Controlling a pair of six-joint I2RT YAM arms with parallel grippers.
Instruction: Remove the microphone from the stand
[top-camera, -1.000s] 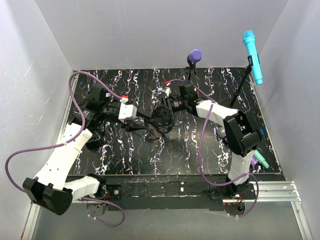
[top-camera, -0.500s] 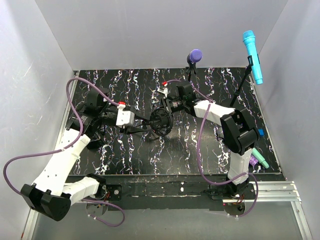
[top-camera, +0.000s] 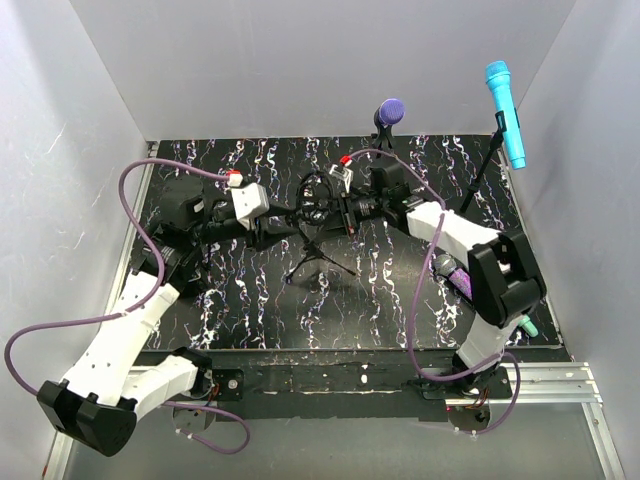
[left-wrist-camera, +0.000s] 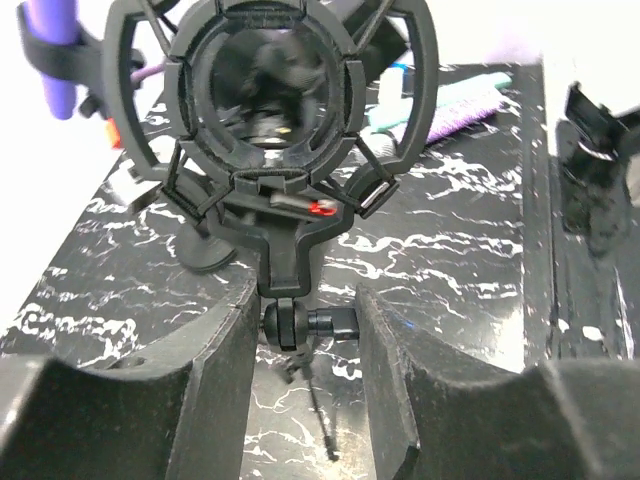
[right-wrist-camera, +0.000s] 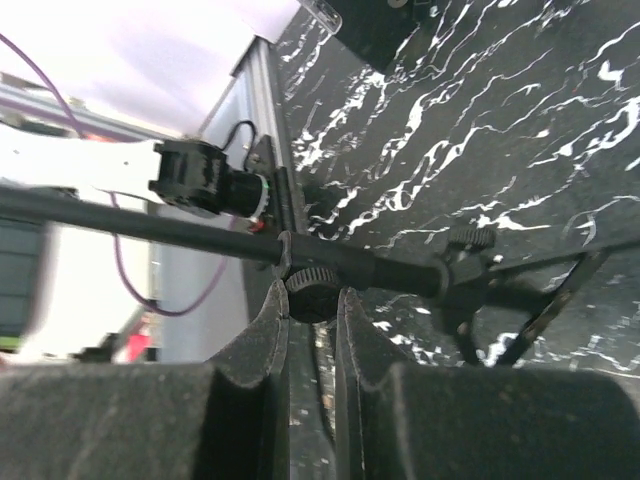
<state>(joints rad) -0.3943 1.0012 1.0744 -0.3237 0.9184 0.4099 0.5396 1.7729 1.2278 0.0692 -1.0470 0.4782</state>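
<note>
A black tripod stand with a round shock-mount ring hangs tilted between my grippers. Through the ring I see only a dark blur. My left gripper is shut on the swivel joint under the ring, its fingers pressing both sides. My right gripper is shut on a knurled knob on the stand's rod. A purple microphone stands clipped in a stand at the back, and a cyan microphone sits on a tall stand at the right.
Another purple microphone lies on the marbled mat beside the right arm. A green one lies at the mat's right edge. White walls enclose the back and sides. Purple cables loop off both arms.
The stand has risen and moved toward the back, its ring now higher. Both arms followed it. The right gripper closed on the knob, and the right arm uncovered the purple microphone on the mat.
</note>
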